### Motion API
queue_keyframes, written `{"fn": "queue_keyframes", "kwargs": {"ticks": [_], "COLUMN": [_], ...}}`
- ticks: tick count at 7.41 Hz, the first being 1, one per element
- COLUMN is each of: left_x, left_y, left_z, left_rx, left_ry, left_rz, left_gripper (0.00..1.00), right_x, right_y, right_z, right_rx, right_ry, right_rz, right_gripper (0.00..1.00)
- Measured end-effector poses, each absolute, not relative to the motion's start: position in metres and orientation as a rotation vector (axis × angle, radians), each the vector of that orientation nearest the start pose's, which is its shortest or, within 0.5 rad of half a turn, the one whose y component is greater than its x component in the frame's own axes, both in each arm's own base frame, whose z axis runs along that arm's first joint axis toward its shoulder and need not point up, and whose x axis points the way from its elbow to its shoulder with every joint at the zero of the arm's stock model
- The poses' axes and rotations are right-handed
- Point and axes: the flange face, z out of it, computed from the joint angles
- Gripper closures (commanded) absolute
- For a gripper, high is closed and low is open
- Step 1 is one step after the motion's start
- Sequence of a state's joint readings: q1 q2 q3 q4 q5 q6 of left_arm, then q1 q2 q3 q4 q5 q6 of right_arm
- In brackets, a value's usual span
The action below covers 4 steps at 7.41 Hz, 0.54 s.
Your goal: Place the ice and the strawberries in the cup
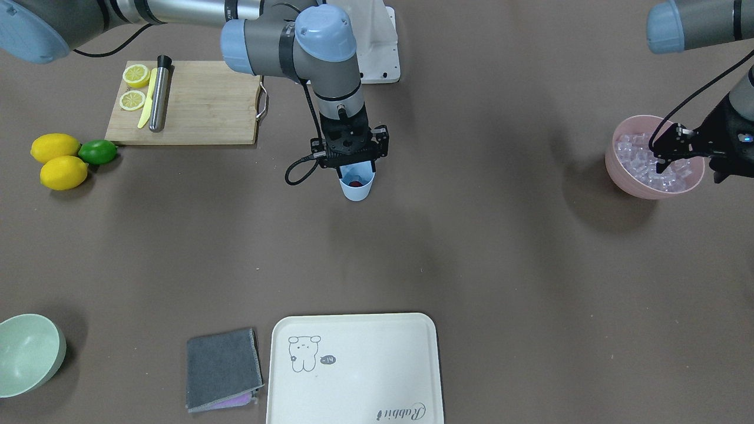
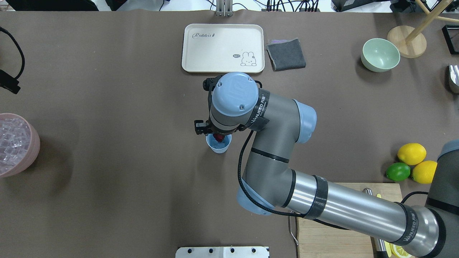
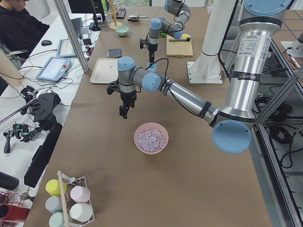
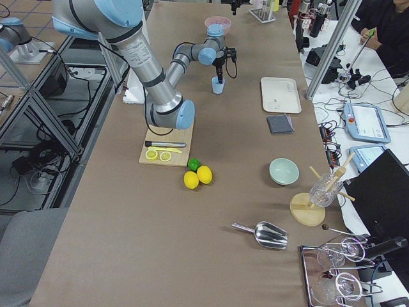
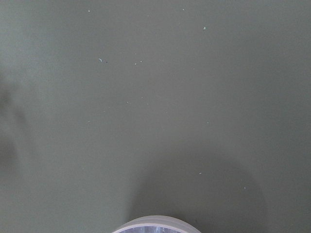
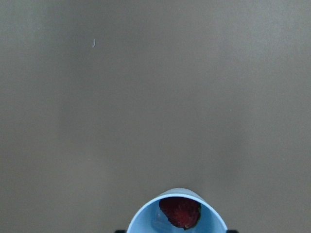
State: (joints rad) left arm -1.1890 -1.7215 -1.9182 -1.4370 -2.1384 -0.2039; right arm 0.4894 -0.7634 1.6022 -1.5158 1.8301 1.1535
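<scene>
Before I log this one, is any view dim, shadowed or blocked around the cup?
Right wrist view: sharp, though the cup, strawberry inside, is cut by the bottom edge. Left wrist view: dim, greenish, a soft shadow by the pink bowl. Overhead view: the right arm covers part of the cup. Front-facing view: soft shadows, no glare.

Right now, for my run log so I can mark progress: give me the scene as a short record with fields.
cup: upright, mid-table, under right gripper
strawberry: inside cup
right gripper: open, just above cup mouth
ice: piled in pink bowl
left gripper: raised beside pink bowl, open or shut unclear
</scene>
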Motion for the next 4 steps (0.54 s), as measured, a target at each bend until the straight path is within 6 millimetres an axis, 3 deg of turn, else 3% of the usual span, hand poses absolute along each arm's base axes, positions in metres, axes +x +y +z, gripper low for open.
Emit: {"fn": "queue_keyframes", "kwargs": {"ticks": [1, 2, 4], "left_x": [0.124, 0.119, 0.090], "left_y": [-0.523, -0.524, -0.529], "left_z": [0.438, 0.438, 0.445], "left_rx": [0.173, 0.171, 0.178], "left_ry": [0.644, 0.645, 0.645], "left_rz": [0.261, 0.247, 0.217], "left_gripper": [0.03, 0.03, 0.03], "right_x": [-0.537, -0.476, -0.347], "right_y": [-0.437, -0.448, -0.463], "right_z": [0.151, 0.166, 0.226], "right_rx": [0.144, 0.116, 0.115], "right_ry": [-0.912, -0.911, -0.868], "right_rz": [-0.040, -0.029, -0.047], "right_gripper": [0.00, 0.00, 0.00]}}
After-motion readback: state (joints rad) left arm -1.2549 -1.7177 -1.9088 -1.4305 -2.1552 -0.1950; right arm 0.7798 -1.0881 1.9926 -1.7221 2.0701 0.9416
